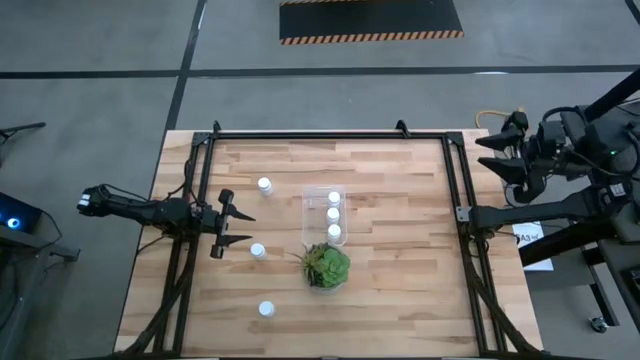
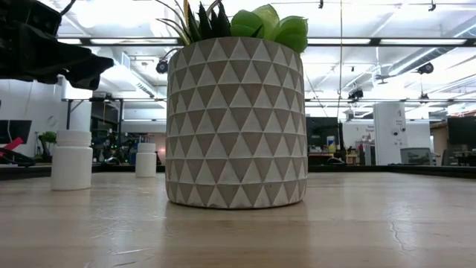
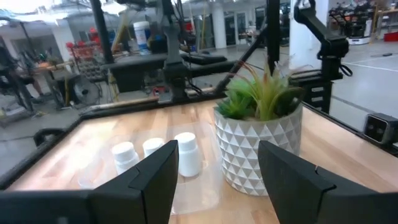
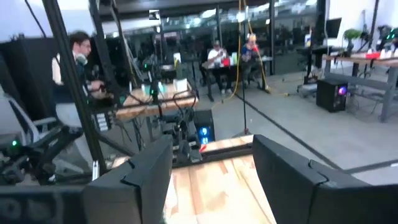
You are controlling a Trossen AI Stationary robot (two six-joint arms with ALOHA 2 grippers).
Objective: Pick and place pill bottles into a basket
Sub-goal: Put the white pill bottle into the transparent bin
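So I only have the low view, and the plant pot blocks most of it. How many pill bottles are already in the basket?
Observer: Three pill bottles stand in a row inside the basket, close to the plant.
Operator: And how many are still out?
Observer: Three loose bottles stand on the table, all to the left of the basket in the high view.
Operator: Which arm is closer to them?
Observer: The left gripper is open over the table, with the nearest loose bottle just beside it. The right gripper is open too, waiting past the table's right edge.
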